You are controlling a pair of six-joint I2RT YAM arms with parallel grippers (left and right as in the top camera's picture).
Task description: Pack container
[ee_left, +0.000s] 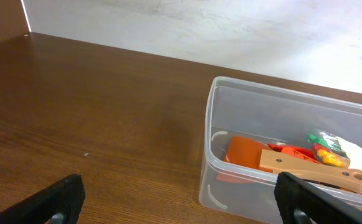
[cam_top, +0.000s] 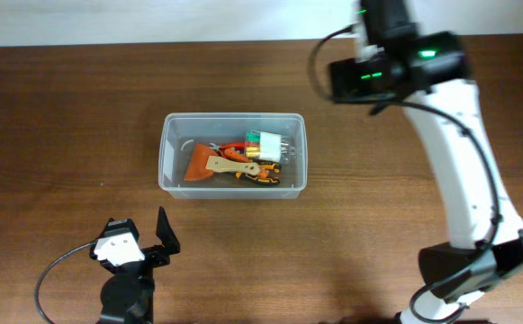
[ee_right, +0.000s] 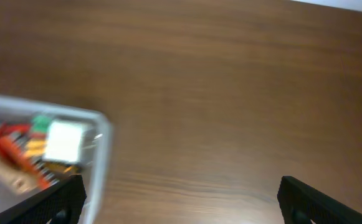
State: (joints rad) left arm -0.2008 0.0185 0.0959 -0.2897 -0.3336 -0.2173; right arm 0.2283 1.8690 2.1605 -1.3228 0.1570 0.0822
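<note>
left gripper [ee_left: 184, 198] and right gripper [ee_right: 181, 198] both gape empty; the container [cam_top: 164, 153] sits mid-table between them, tools [cam_top: 243, 162] inside. a low swing by either arm could clip its rim and shove it.

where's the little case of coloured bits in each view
overhead: the bit case lies in the upper right part of the tub, just right of centre.
left wrist: the bit case is at the far right, on top of the tools in the tub.
right wrist: the bit case is at lower left, blurred, inside the tub's corner.
shared landmark: the clear tub around it.
</note>
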